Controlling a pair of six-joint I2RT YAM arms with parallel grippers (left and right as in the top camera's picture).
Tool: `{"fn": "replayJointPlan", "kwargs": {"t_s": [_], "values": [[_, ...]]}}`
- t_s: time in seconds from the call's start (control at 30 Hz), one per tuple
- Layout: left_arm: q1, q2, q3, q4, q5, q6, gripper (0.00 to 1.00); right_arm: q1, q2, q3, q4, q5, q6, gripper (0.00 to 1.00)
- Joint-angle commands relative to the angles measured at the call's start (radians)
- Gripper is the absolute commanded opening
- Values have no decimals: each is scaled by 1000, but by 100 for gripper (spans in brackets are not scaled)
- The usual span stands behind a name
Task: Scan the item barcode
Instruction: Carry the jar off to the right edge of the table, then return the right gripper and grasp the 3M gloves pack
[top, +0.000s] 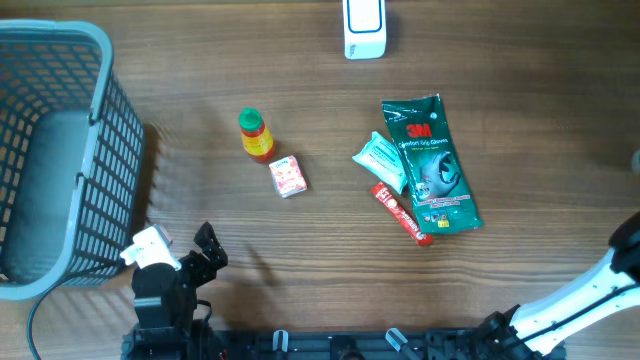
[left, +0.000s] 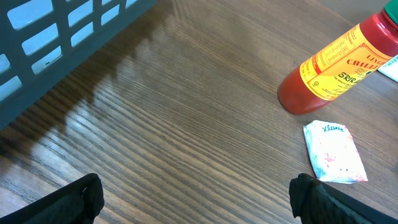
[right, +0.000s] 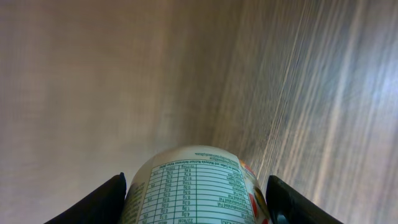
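In the right wrist view a round white container (right: 194, 183) with a printed nutrition table sits between the black fingers of my right gripper (right: 196, 200), which is shut on it above the wooden table. No barcode shows on the side facing the camera. In the overhead view only the right arm (top: 585, 290) shows at the lower right; its gripper is past the edge. A white scanner-like device (top: 363, 28) stands at the table's far edge. My left gripper (left: 196, 199) is wide open and holds nothing, low over the table at the front left (top: 205, 250).
A red chilli sauce bottle (top: 255, 135) (left: 336, 65) and a small tissue packet (top: 288, 176) (left: 334, 152) lie mid-table. A green 3M glove pack (top: 432, 165), a wipes packet (top: 381, 160) and a red stick (top: 402, 213) lie to the right. A grey basket (top: 60, 150) stands left.
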Motion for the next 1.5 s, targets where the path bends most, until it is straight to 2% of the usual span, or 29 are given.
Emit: {"fn": "replayJointPlan", "kwargs": {"t_s": [0.0,0.07,0.1,0.17,0.3,0.4,0.57,0.7,0.9,1.03,1.07,1.13,1.3,1.47], "values": [[1,-5,-5,2,-17,1,100,-27,77,3,7,-71,46,55],[1,-5,-5,2,-17,1,100,-39,79,4,19,-67,43,57],[1,-5,-5,2,-17,1,100,-42,74,12,19,-68,40,61],[1,-5,-5,2,-17,1,100,-48,61,64,-21,-68,22,99],[1,-5,-5,2,-17,1,100,-44,16,193,-140,-69,10,100],[1,-5,-5,2,-17,1,100,-23,-81,294,-269,-93,8,100],[1,-5,-5,2,-17,1,100,76,-249,298,-345,-150,26,100],[1,-5,-5,2,-17,1,100,275,-368,298,-437,-84,21,100],[1,-5,-5,2,-17,1,100,724,-438,291,-649,58,-46,100],[1,-5,-5,2,-17,1,100,1001,-437,177,-675,271,-53,100],[1,-5,-5,2,-17,1,100,1103,-437,105,-671,369,-39,100],[1,-5,-5,2,-17,1,100,1223,-437,-23,-641,435,-23,100],[1,-5,-5,2,-17,1,100,1349,-437,-319,-468,431,-41,100],[1,-5,-5,2,-17,1,100,1438,-436,-496,-312,584,-57,100]]}}
